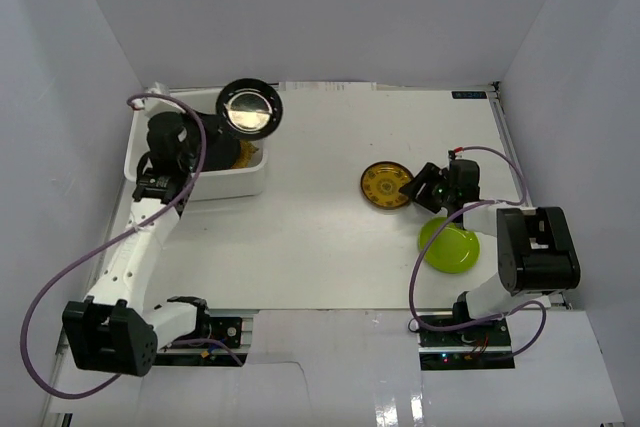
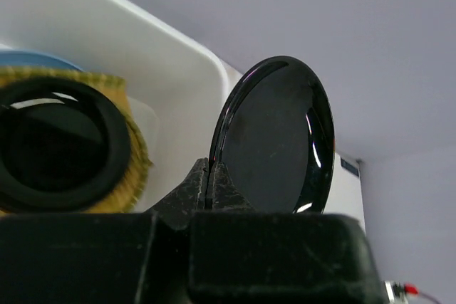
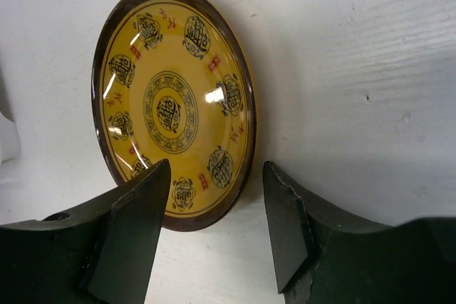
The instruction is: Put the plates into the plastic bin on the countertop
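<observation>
Glossy black round plate (image 2: 274, 140) clamped in left jaws, white plastic bin (image 2: 164, 62) beneath; right jaws open, gold-patterned round plate (image 3: 171, 105) ahead.

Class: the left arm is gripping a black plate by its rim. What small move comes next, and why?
Probably ease the left gripper over the plastic bin before releasing: the black plate, pinched at its rim, hangs by the bin's corner, not yet inside.

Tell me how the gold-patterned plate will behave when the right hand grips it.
The gold-patterned plate looks rigid and glazed; its glare suggests it may slip in the right hand. Lying flat on the countertop, it would probably slide, not tip, if nudged.
</observation>
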Controlling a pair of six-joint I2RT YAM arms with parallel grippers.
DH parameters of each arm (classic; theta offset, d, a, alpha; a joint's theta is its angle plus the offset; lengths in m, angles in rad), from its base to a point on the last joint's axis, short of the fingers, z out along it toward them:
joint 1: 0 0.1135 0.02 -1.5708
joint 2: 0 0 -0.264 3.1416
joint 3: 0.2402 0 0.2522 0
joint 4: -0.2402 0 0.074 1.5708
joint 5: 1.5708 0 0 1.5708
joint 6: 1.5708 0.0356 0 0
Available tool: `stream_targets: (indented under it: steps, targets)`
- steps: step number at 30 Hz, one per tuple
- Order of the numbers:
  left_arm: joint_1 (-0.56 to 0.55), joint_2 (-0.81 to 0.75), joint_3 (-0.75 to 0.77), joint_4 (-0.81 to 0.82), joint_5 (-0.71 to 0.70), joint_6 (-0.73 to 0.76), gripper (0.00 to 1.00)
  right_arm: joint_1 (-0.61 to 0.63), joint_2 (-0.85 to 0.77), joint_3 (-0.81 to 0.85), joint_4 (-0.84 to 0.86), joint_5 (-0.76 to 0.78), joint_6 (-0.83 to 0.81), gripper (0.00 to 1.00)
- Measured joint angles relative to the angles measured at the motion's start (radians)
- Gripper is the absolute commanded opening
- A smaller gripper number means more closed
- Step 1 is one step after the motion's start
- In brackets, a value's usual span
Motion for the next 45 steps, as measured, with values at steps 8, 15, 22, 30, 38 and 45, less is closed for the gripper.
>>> stream_targets:
  steps: [8, 15, 22, 30, 38, 45]
  targets:
    - [0.306, 0.150, 0.083, -0.061, 0.080, 0.006, 0.00, -0.003, 0.055, 0.022, 0.053, -0.036, 0.019, 0.51]
    - [0.344, 0.252, 0.036, -0.100, 0.098, 0.028, 0.00, -0.006, 0.098, 0.023, 0.069, -0.061, 0.040, 0.15]
    - [0.344, 0.260, 0.016, -0.127, 0.064, 0.052, 0.44, -0.006, 0.069, 0.019, 0.076, -0.067, 0.063, 0.08]
    - [0.344, 0.260, 0.012, -0.109, 0.053, 0.053, 0.70, 0.009, -0.101, 0.004, 0.057, -0.066, 0.066, 0.08]
    - [0.343, 0.209, 0.007, -0.041, 0.221, 0.052, 0.98, 0.208, -0.174, 0.190, -0.035, -0.009, 0.057, 0.08]
    - [0.263, 0.158, 0.140, -0.041, 0.412, 0.068, 0.98, 0.475, 0.062, 0.661, -0.063, 0.069, 0.040, 0.08]
